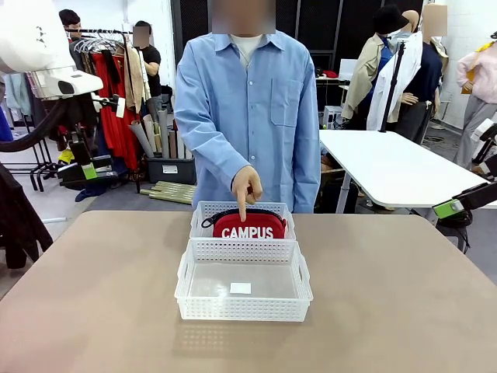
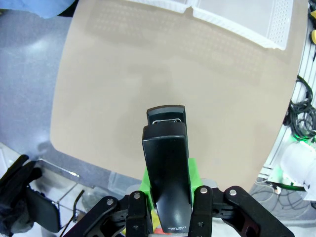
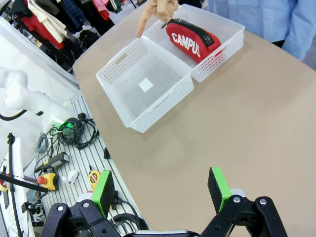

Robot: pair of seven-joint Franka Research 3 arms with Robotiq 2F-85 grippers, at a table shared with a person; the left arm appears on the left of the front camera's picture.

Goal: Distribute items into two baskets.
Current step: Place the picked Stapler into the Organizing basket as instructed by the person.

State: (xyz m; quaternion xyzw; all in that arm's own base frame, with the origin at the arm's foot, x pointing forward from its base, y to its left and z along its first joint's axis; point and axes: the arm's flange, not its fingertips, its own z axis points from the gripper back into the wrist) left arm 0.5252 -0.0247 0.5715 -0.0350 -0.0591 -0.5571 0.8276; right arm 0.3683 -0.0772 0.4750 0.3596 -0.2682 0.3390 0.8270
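White capitals reading "CAMPUS" stand on the red pouch (image 1: pixel 249 226) in the far basket (image 1: pixel 203 208).

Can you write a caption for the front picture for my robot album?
A person's hand points at the red CAMPUS pouch in the far basket; the near basket holds nothing.
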